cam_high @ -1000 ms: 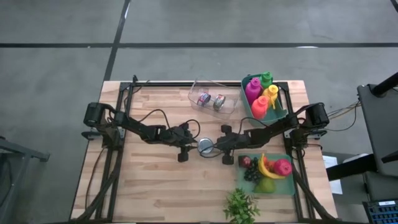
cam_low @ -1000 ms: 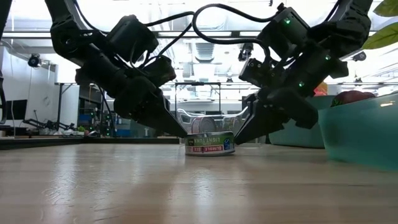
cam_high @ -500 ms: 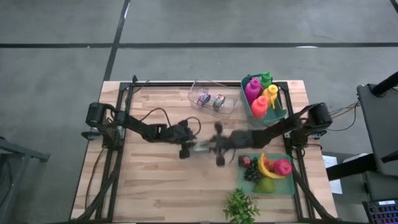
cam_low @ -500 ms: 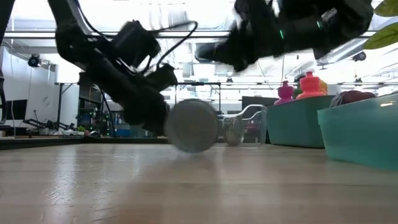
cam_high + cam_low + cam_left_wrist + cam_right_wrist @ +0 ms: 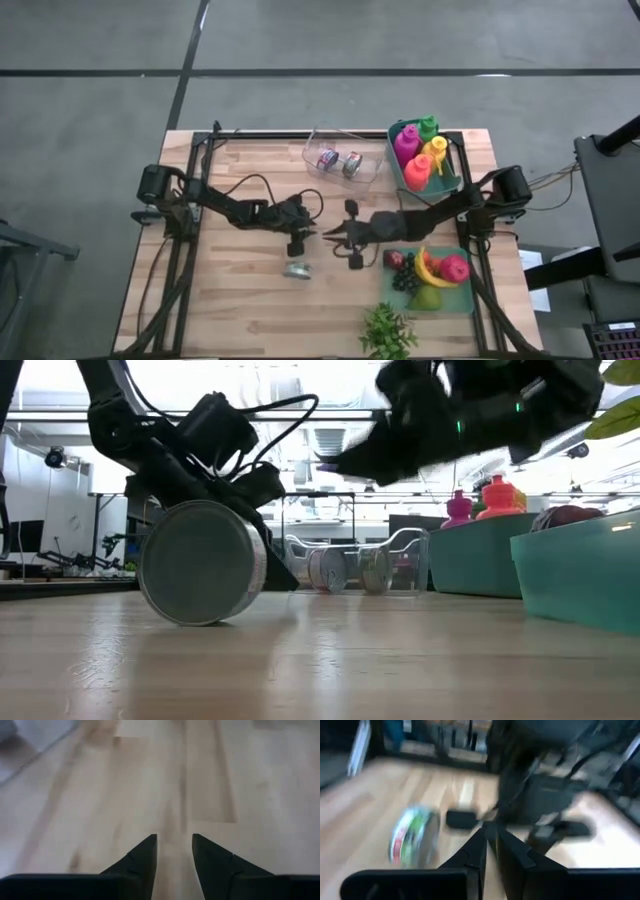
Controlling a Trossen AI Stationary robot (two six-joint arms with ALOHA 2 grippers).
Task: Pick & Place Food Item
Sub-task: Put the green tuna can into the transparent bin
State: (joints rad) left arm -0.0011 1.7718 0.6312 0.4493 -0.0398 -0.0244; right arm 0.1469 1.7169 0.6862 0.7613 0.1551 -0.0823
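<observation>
A small round tin can [image 5: 296, 268] stands on its rim on the wooden table, flat silver face toward the near edge [image 5: 203, 563]. In the right wrist view its green and red label [image 5: 412, 837] shows. My left gripper [image 5: 306, 231] is low over the table just beyond the can. Its fingers stand slightly open [image 5: 174, 839] with only bare wood between them. My right gripper [image 5: 330, 236] faces it from the right, shut [image 5: 490, 834] and raised above the table [image 5: 325, 465]. Neither touches the can.
A clear tray [image 5: 340, 160] with two cans sits at the far side. Beside it is a green bin [image 5: 425, 158] of coloured bottles. A teal tray [image 5: 430, 272] of fruit lies near right, with a small plant [image 5: 388, 330] at the near edge. Bare wood lies near left.
The can, which lay flat between the two grippers' fingertips, has flipped onto its rim. It has rolled toward the table's near edge, clear of both. My right gripper has risen and tipped up from slanting down to nearly level.
</observation>
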